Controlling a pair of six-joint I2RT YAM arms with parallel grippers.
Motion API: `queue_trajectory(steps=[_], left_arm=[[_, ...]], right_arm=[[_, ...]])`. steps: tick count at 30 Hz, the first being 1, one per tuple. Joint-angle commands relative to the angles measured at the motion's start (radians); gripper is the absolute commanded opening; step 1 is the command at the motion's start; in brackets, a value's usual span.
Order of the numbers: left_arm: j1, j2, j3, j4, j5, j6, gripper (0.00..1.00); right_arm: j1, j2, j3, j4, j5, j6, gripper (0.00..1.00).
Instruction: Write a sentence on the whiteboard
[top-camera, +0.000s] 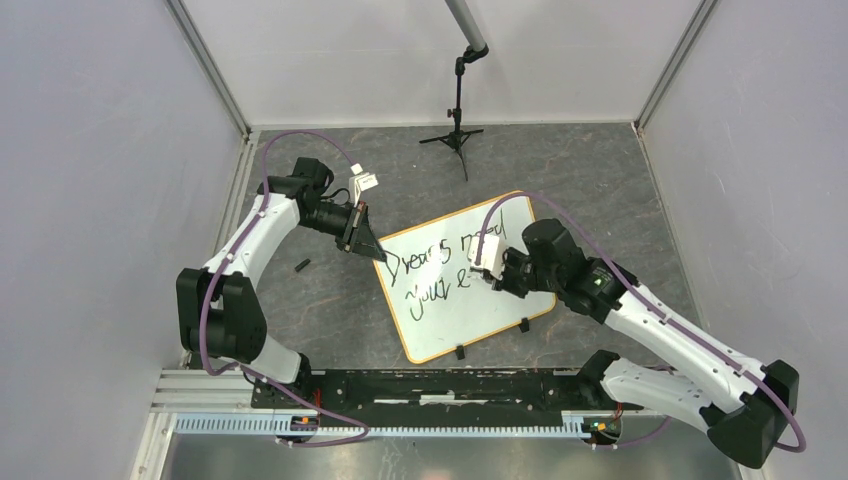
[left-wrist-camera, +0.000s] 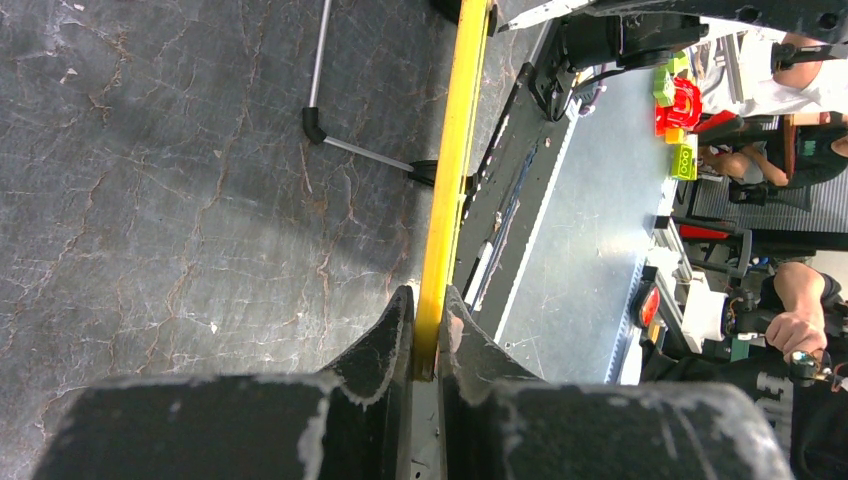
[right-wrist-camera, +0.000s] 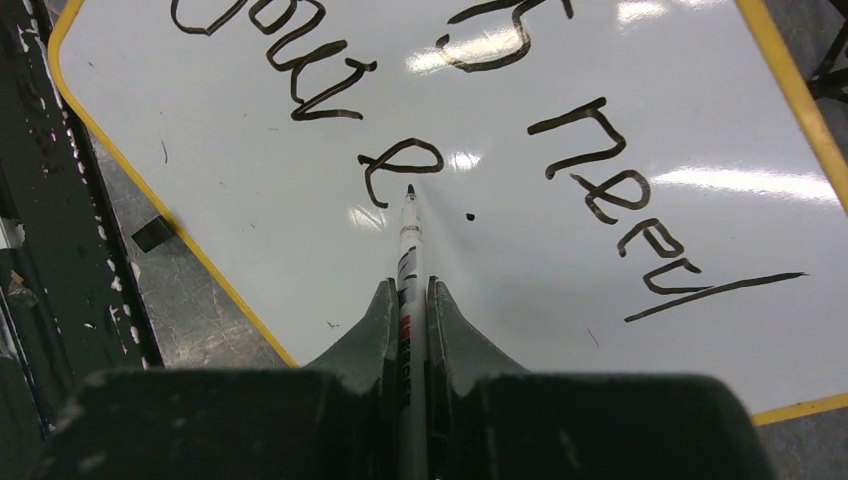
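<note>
Grey marbled tabletop (top-camera: 330, 310) is carrying it all. Right gripper (right-wrist-camera: 411, 292) is clamping a marker (right-wrist-camera: 409, 235), tip pointing down at the whiteboard (right-wrist-camera: 280, 220) just beside the "e" ending the sentence (top-camera: 440, 268). Left gripper (left-wrist-camera: 428, 305) is pinching the board's yellow rim (left-wrist-camera: 455, 150) at its far-left corner. The board is lying skewed, long axis running left to right.

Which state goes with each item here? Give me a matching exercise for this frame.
1. left end effector
2. right end effector
3. marker
4. tripod

A. stands beyond the whiteboard's far corner
B. tip at the end of the sentence
C. shut on the marker
D. shut on the whiteboard's yellow rim

Pairs: 1-D, 2-C, 3-B, 4-A
</note>
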Motion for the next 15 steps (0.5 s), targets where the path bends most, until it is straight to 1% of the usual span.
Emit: queue_trajectory(steps=[1, 5, 15], left_arm=[[-0.023, 0.0, 0.012, 0.033, -0.085, 0.013, 0.03], [-0.024, 0.007, 0.015, 0.034, -0.084, 0.012, 0.03], [-0.023, 0.007, 0.012, 0.033, -0.08, 0.015, 0.02]], right_arm=[[-0.007, -0.022, 0.049, 0.036, 0.049, 0.044, 0.0], [-0.021, -0.012, 0.048, 0.06, 0.095, 0.06, 0.0], [-0.037, 0.007, 0.057, 0.088, 0.125, 0.076, 0.0]])
